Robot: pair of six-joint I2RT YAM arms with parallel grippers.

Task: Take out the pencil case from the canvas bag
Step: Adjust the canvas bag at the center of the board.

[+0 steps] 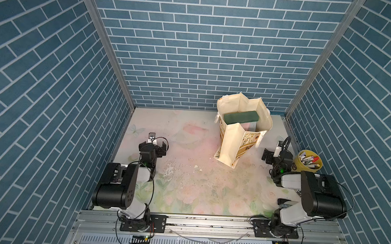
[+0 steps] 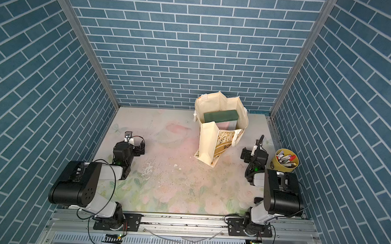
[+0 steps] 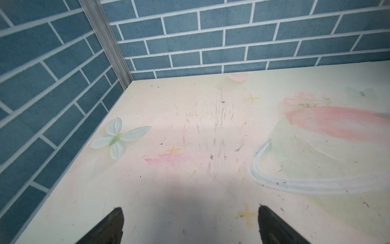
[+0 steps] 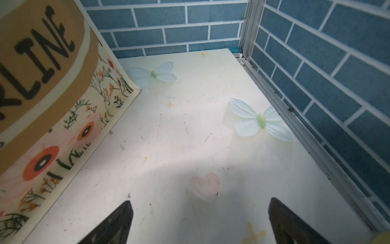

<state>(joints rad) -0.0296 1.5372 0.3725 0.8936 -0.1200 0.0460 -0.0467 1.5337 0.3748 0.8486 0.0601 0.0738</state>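
Note:
The cream canvas bag [image 1: 231,142] [image 2: 208,141] stands upright with its mouth open at the back right of the table. A dark green, box-shaped pencil case [image 1: 240,117] [image 2: 220,115] stands on edge inside it, its top showing in the opening. My left gripper [image 1: 153,146] [image 2: 131,145] [image 3: 190,211] hovers low at the left, far from the bag, open and empty. My right gripper [image 1: 277,155] [image 2: 255,153] [image 4: 200,202] is open and empty just right of the bag. In the right wrist view the bag's printed panel [image 4: 42,84] is close beside it.
A yellow pen cup [image 1: 308,161] [image 2: 285,160] full of markers stands at the right wall, next to my right arm. Blue brick walls [image 1: 193,58] close off the back and both sides. The floral table [image 1: 198,184] stretches between the arms.

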